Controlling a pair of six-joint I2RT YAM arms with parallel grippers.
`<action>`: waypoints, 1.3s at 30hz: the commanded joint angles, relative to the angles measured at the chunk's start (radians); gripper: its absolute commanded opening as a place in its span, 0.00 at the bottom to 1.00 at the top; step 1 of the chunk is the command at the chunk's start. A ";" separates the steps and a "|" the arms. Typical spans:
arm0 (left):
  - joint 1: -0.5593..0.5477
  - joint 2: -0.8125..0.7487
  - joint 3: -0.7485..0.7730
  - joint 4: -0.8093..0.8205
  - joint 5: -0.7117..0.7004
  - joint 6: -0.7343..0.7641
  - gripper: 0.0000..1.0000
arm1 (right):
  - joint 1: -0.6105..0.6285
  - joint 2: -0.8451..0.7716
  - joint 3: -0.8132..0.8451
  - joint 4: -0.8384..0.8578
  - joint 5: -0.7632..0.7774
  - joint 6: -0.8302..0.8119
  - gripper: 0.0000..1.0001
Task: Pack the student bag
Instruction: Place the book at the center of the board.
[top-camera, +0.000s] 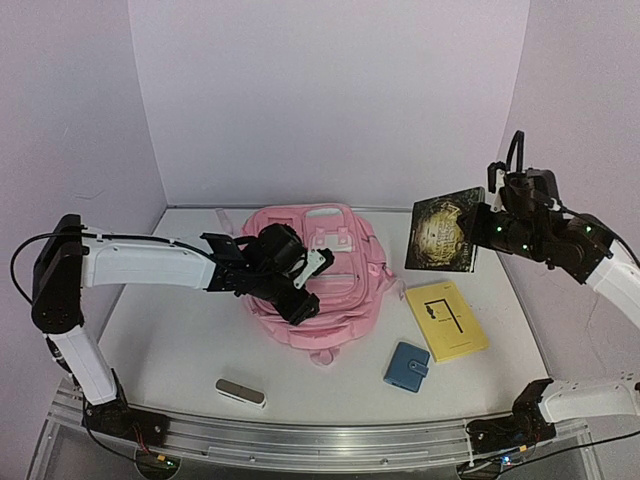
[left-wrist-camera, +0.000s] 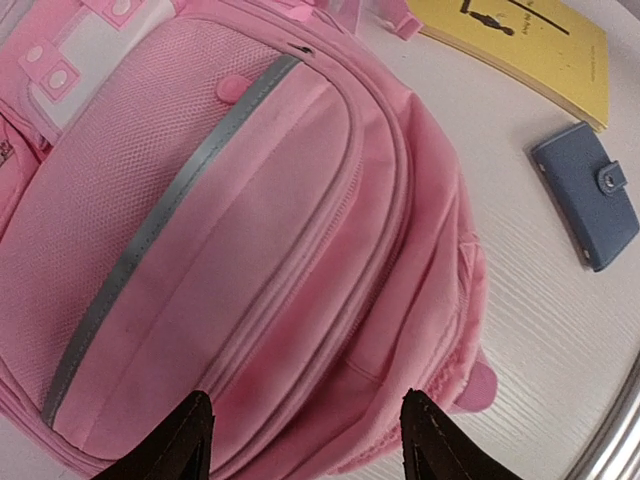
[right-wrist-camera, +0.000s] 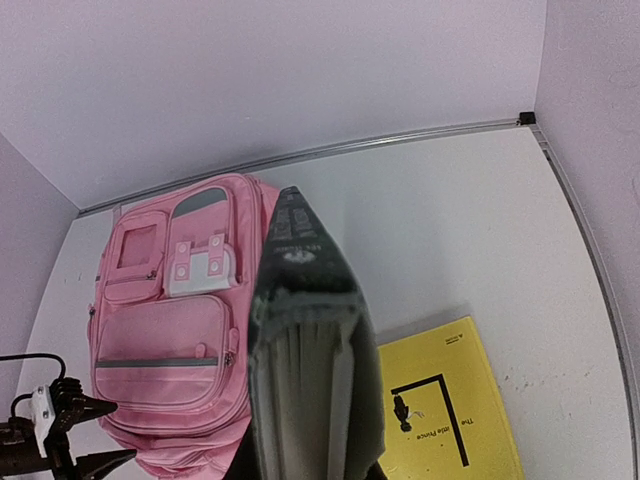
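Packing looked barely begun: backpack (top-camera: 310, 275) lay seemingly zipped on the desk (top-camera: 180, 350), left fingers (left-wrist-camera: 185, 440) spread wide just above it, right fingers (top-camera: 488, 222) clamped on a dark book (top-camera: 445, 232) held aloft. Next, the main zip probably needed opening.

Pale lilac walls (top-camera: 330, 90) on 3 sides; white tabletop (top-camera: 170, 350); aluminium rail (top-camera: 340, 437) along near edge.

We count one student bag (top-camera: 350, 290), pink, mid-worktop (top-camera: 180, 340). Two books: dark book (top-camera: 446, 230) raised above far right part, yellow book (top-camera: 447, 320) flat near right edge. One blue wallet (top-camera: 407, 366), just beside yellow book's near corner. One grey oblong item (top-camera: 241, 391), near front edge, left of centre. Five items total.
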 joint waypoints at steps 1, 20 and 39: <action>-0.001 0.069 0.089 0.037 -0.198 0.056 0.65 | 0.007 -0.048 0.006 0.099 0.027 0.032 0.00; -0.001 0.145 0.129 0.163 -0.416 0.240 0.00 | 0.008 -0.089 -0.033 0.104 -0.056 0.101 0.00; 0.019 0.068 0.484 0.031 -0.407 0.309 0.00 | 0.009 -0.114 -0.272 0.335 -0.367 0.405 0.00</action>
